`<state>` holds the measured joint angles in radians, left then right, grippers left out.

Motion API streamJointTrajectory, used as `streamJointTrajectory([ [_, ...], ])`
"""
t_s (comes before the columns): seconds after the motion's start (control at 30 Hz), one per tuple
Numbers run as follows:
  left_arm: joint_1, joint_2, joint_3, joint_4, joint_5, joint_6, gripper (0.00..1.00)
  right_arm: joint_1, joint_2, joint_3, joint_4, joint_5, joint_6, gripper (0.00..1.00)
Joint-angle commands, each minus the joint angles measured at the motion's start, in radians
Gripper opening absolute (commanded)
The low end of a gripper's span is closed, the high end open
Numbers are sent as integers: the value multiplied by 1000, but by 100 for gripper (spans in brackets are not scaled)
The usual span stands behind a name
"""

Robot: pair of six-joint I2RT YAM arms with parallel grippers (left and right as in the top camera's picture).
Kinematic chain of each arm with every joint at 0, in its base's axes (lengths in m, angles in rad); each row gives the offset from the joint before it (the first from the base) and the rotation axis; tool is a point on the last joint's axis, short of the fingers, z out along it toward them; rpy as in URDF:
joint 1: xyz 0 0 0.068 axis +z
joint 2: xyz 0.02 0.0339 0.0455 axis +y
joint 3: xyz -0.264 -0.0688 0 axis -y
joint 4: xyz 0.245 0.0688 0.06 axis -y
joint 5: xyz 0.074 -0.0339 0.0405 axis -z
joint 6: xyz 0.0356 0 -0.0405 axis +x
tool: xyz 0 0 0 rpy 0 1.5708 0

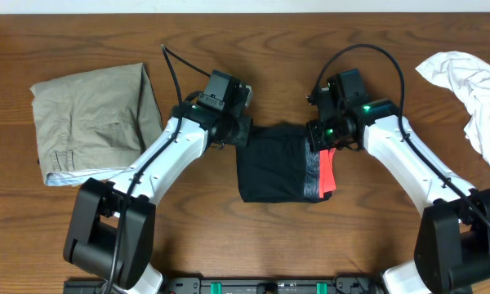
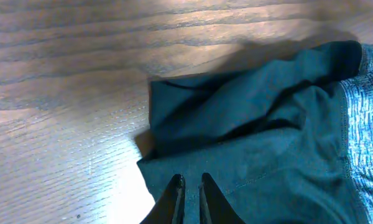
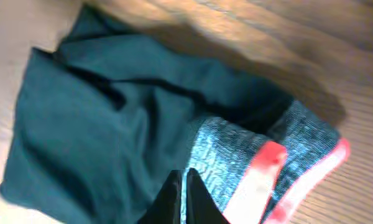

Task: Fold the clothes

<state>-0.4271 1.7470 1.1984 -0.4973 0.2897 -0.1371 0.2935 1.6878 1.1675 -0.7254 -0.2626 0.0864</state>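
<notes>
The black leggings (image 1: pixel 269 167) lie folded into a small block at the table's middle, with the grey waistband (image 1: pixel 313 173) and its coral-red edge (image 1: pixel 327 171) on the right side. My left gripper (image 1: pixel 241 135) sits at the block's far left corner. In the left wrist view it (image 2: pixel 191 179) is shut above the dark fabric (image 2: pixel 255 112). My right gripper (image 1: pixel 317 140) is at the far right corner. In the right wrist view it (image 3: pixel 181 173) is shut above the cloth where the black fabric (image 3: pixel 99 124) meets the grey band (image 3: pixel 236 155).
Folded khaki-tan trousers (image 1: pixel 94 122) lie at the left of the table. A crumpled white garment (image 1: pixel 474 90) sits at the far right edge. Bare wood (image 1: pixel 269 49) shows behind the leggings.
</notes>
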Motion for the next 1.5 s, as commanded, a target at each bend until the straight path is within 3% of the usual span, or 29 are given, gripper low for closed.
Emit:
streamJointTrajectory([
  [0.0,-14,-1,-10,-3,17,5,11,9,1,-20,1,-5,-42,8],
  [0.1,-36,14,-10,-1,17,5,11,6,1,-54,5,66,-39,15],
  [0.47,-92,138,-11,-30,17,-18,12,6,1,-247,87,80,-39,23],
  [0.7,-89,198,-11,-68,16,-18,16,6,1,-300,126,79,-39,51],
  [1.07,-45,134,10,-82,-21,-13,15,4,1,-290,173,79,-39,51],
  [1.23,36,13,21,-77,-73,-36,22,-1,1,-234,163,78,-39,56],
  [1.47,54,-128,21,-74,169,-175,23,-1,1,-87,122,79,-39,64],
])
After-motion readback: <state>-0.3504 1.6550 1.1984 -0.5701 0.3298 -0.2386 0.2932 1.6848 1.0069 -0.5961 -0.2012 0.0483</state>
